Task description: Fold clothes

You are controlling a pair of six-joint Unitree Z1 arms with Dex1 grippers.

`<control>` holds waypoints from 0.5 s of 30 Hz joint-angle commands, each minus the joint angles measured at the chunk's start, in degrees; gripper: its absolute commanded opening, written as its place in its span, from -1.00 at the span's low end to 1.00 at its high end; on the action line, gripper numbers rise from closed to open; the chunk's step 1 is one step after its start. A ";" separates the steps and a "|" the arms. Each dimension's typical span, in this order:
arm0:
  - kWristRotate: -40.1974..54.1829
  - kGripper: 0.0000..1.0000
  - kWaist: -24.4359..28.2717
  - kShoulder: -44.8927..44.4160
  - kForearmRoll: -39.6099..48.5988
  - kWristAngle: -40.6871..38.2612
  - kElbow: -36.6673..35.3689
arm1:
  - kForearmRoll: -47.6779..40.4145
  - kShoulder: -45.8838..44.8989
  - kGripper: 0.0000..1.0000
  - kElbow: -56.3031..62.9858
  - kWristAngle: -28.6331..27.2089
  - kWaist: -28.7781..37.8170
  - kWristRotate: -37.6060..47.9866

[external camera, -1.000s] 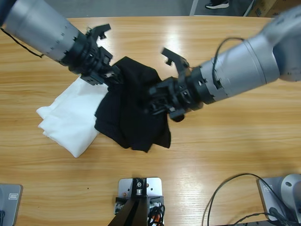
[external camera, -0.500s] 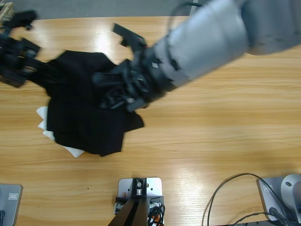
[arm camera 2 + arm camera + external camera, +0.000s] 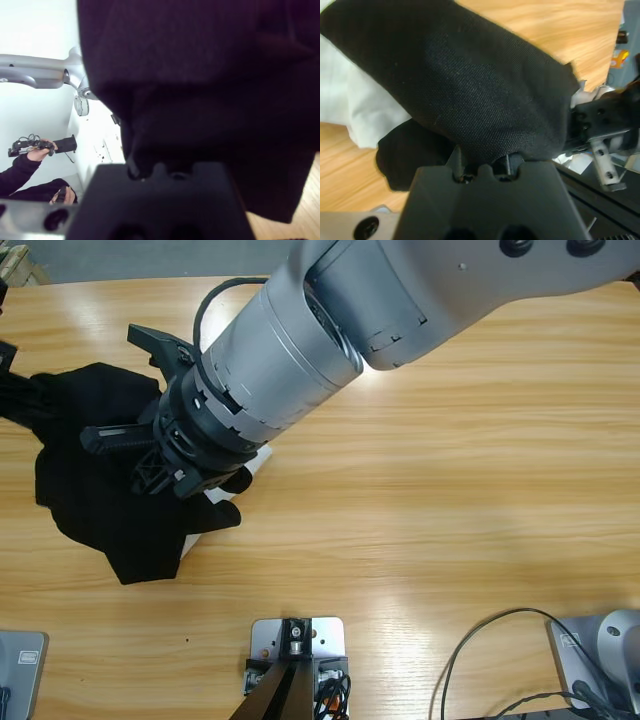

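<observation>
arm [image 3: 330, 330]: broad silver-grey cylinder in stepped rings, dark seams, two round black screw holes near the top edge
wrist [image 3: 190, 435]: black ribbed collar, black bracket prongs
cable [image 3: 215, 300]: black, looped beside the arm
gripper body [image 3: 480, 205]: matte black block, notched top edge
person's sleeve [image 3: 17, 172]: dark, long
</observation>
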 commanded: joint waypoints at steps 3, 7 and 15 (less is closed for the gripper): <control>-0.22 -1.00 -1.25 7.11 -0.85 -4.16 -12.82 | 3.37 -0.56 -1.00 -2.51 -5.90 -1.39 -4.14; 0.87 -1.00 -1.17 6.69 -0.89 -6.73 -12.24 | 5.32 -3.06 -1.00 -2.12 -9.43 -3.59 -5.65; 4.56 -1.00 0.29 9.51 -1.98 -10.54 -7.02 | 5.30 0.58 -1.00 -1.75 -8.94 -3.22 -4.26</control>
